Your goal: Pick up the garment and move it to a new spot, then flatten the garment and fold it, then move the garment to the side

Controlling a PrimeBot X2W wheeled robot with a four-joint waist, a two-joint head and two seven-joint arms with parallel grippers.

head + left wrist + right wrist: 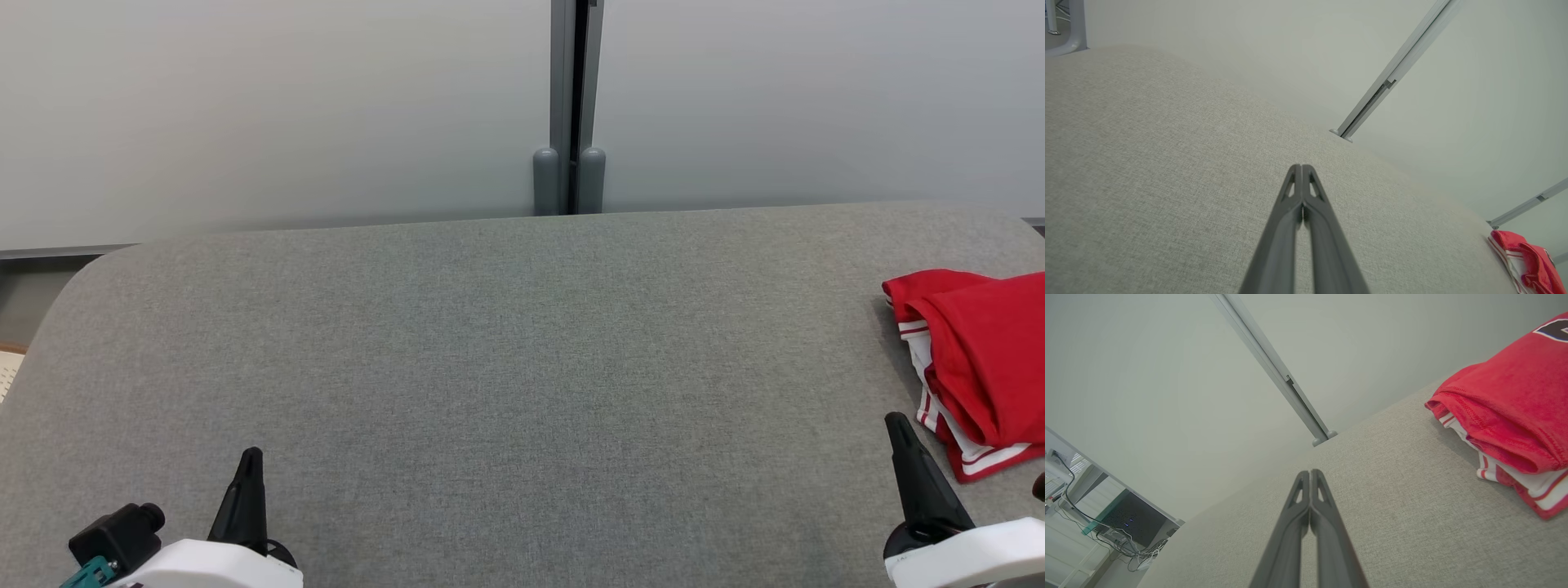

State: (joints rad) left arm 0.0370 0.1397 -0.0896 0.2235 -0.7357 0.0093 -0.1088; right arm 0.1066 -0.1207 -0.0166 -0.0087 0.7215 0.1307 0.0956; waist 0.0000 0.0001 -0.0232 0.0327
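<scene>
Head view: the red garment (988, 359) sits bunched in a folded heap at the right edge of the frame, on the grey fabric-covered desk (490, 367), with white-and-red striped trim showing along its lower left side. The right gripper (896, 420) pokes up at the lower right, its dark tip just beside the garment's lower left corner and not touching it. Over at the lower left, the left gripper (250, 456) points up the frame, well apart from the garment, with bare desk between.

Left wrist view: the left gripper (1301, 167) has its two fingers pressed together, nothing between them, and the garment (1531, 253) is a small red patch at the lower right corner.

Right wrist view: the right gripper (1310, 472) is pressed tight as well and holds nothing, while the garment (1506, 404) looms at the upper right, a dark printed patch at its top edge.

A grey post (569, 106) splits the pale wall at top centre of the head view.
</scene>
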